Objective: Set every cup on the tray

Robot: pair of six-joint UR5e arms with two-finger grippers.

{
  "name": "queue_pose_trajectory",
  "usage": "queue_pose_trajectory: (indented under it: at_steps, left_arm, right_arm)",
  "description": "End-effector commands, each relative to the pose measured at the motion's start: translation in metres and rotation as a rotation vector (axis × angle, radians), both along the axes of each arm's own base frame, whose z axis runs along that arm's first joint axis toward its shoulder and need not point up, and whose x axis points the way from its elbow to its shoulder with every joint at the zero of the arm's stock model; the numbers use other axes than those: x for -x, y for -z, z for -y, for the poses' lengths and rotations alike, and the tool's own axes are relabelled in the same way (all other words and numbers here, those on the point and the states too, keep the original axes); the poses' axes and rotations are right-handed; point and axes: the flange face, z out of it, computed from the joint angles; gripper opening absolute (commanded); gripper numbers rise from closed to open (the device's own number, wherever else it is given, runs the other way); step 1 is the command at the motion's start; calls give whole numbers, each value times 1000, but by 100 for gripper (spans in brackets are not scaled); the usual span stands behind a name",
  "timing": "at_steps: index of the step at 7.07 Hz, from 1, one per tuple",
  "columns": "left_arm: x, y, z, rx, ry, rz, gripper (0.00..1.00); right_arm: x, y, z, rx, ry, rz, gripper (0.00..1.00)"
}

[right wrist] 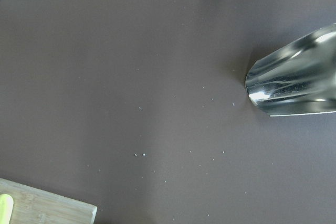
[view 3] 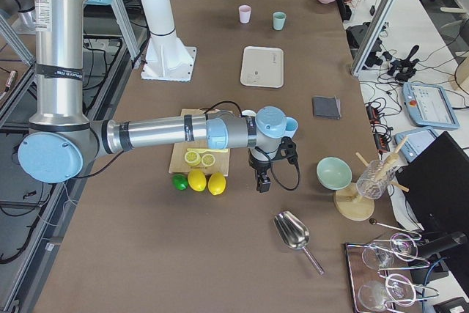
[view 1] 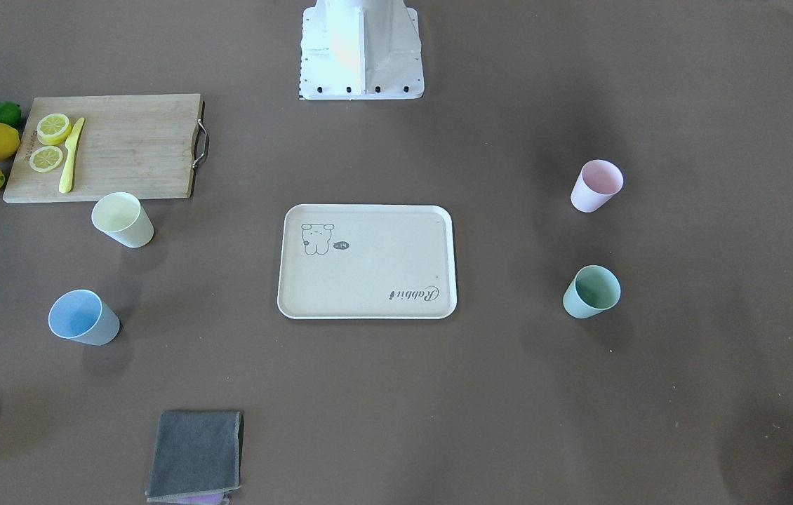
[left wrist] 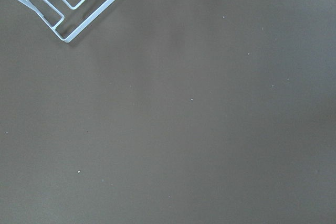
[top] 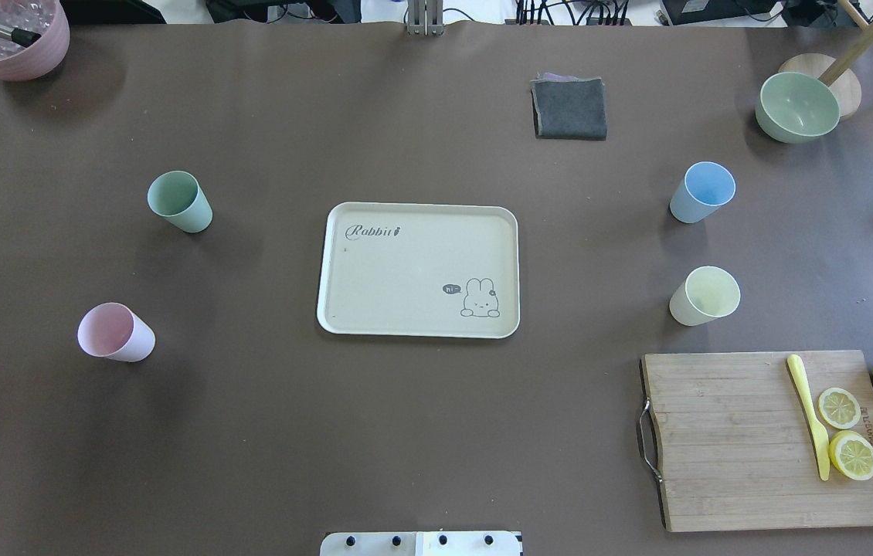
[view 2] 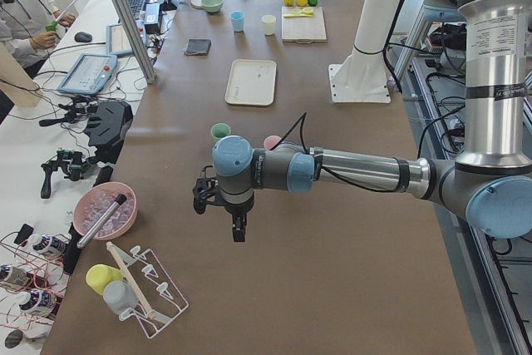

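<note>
1. Jaws: cannot tell on either side. The left gripper [view 2: 238,233] and right gripper [view 3: 261,185] appear only in the side views, too small to judge. Neither wrist view shows any fingers.
2. All 4 cups stand upright on the table, 0 on the tray [top: 405,262], which sits mid-table with nothing on it.
3. The mint green cup [top: 178,202] and pink cup [top: 113,333] are on the robot's left, well apart from the tray. The blue cup [top: 703,193] and yellow cup [top: 705,296] are on its right, the yellow one near the cutting board [top: 745,448].
4. Task looks unstarted; both arms hang clear of every cup.
5. Handling, my guess: the cups are light, stiff and matte, so not slippery and unlikely to break. They tip easily if nudged.
6. Grip guess: pinch 1 wall at the rim, 1 finger inside and 1 outside, or span the body low where the taper narrows.
7. The overhead and front views show all 4 cups and the tray but no arms.
8. The side views show the arms. The left arm reaches toward the table end near the wire rack [view 2: 141,293], the right toward the metal scoop [view 3: 293,234].
9. In the exterior left view the left arm hides part of the pink cup. In the exterior right view the right arm covers most of the blue and yellow cups.
10. The left wrist view shows only bare table and a rack corner. The right wrist view shows the scoop's mouth and a board corner.
</note>
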Motion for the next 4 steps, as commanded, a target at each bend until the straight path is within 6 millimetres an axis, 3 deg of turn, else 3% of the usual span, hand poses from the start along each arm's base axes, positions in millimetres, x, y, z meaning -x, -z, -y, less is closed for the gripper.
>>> queue_pose_trajectory:
  at_steps: [1,4]
  left_arm:
    - [-3,1,1,-1,-6,2,98]
    - [-4,4,2,-9,-8,0,98]
  right_arm:
    - [-8,-2,-3,8,-16,8,100]
    - [-10,-3,-4,8,-21,6,100]
